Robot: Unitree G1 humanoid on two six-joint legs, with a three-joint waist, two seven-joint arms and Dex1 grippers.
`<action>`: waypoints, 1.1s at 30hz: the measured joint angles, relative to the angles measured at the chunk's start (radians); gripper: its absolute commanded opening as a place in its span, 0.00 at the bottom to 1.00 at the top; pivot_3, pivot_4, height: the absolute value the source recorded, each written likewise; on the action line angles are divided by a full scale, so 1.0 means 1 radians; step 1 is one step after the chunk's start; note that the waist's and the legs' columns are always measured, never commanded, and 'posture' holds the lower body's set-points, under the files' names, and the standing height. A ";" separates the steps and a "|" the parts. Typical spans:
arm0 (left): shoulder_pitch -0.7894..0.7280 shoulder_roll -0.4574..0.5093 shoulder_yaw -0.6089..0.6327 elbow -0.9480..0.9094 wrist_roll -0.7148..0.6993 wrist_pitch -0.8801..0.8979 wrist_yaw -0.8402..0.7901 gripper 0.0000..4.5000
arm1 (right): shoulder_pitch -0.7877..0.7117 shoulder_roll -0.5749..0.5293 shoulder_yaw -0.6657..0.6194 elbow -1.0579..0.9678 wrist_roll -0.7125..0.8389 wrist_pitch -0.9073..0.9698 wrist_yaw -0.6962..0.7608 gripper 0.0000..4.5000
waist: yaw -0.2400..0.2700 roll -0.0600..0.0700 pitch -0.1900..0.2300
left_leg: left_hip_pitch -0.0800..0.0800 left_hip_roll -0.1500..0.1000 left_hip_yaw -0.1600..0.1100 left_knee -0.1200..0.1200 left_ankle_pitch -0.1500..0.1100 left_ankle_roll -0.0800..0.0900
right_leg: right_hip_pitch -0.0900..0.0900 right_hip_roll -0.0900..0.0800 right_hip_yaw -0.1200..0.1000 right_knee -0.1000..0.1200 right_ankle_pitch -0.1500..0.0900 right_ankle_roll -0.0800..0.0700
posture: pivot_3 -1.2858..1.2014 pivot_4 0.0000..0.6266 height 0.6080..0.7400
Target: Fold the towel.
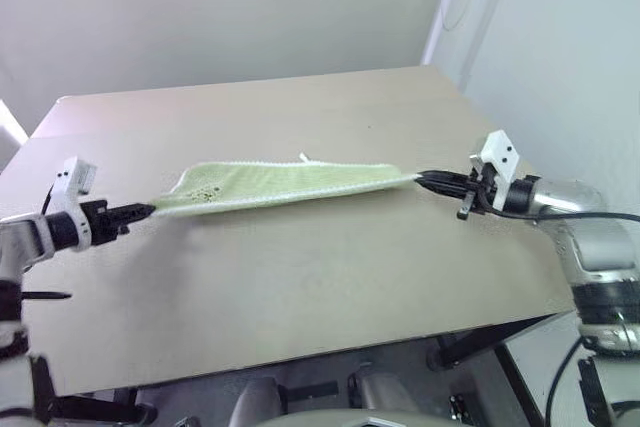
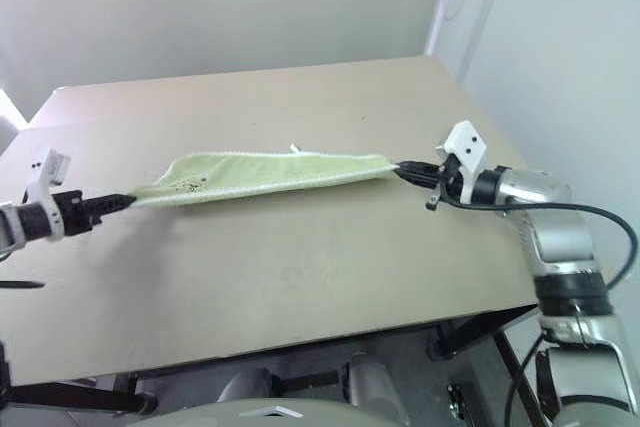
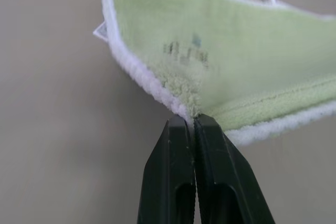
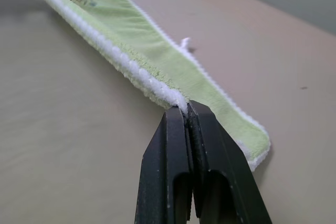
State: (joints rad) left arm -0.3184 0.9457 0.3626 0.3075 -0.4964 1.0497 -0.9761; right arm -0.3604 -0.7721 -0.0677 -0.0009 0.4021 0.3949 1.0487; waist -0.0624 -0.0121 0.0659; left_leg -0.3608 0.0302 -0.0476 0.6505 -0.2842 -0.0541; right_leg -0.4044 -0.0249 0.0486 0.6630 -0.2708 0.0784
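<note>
Towel (image 1: pixel 285 185): light, soft, limp terry, doubled and stretched above the surface (image 1: pixel 300 277), best held at corners, left tool (image 1: pixel 140 212) and right tool (image 1: pixel 428 180) each clamping one end.

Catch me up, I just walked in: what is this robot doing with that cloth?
It is folding a light green towel over a tan table. The left gripper and right gripper are each shut on one end, and the towel hangs stretched between them, already doubled lengthwise, its lower part close to the tabletop.
</note>
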 measured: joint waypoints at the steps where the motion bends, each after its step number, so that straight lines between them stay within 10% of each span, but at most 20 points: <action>1: 0.035 0.007 0.018 -0.041 -0.016 0.028 0.004 0.00 | 0.030 -0.007 -0.009 -0.035 0.018 0.026 0.003 0.00 | 0.002 -0.001 0.001 | 0.005 0.000 0.000 0.000 0.000 0.000 | 0.004 0.000 0.000 0.000 -0.002 -0.003 | 0.52 0.00 1.00; 17: 0.442 0.111 0.111 -0.254 -0.152 0.184 -0.083 0.00 | 0.443 -0.208 -0.078 -0.324 0.157 0.158 0.166 0.00 | -0.004 -0.005 0.005 | 0.005 0.000 0.003 -0.007 -0.001 0.000 | 0.004 -0.001 0.002 -0.011 -0.002 -0.003 | 0.52 0.00 1.00; 33: 0.099 0.027 0.016 -0.057 -0.158 0.165 0.009 0.00 | 0.180 -0.073 0.008 -0.169 0.131 0.238 0.036 0.00 | 0.017 -0.006 0.005 | 0.004 0.000 0.003 -0.005 -0.001 0.000 | 0.004 0.001 0.001 -0.011 0.000 -0.004 | 0.52 0.00 1.00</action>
State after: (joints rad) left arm -0.2191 0.9729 0.3790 0.2506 -0.6540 1.2148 -0.9671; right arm -0.1806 -0.8447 -0.0597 -0.1703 0.5334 0.6329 1.0844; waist -0.0457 -0.0181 0.0712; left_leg -0.3565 0.0303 -0.0451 0.6454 -0.2851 -0.0542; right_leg -0.4003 -0.0244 0.0501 0.6525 -0.2706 0.0748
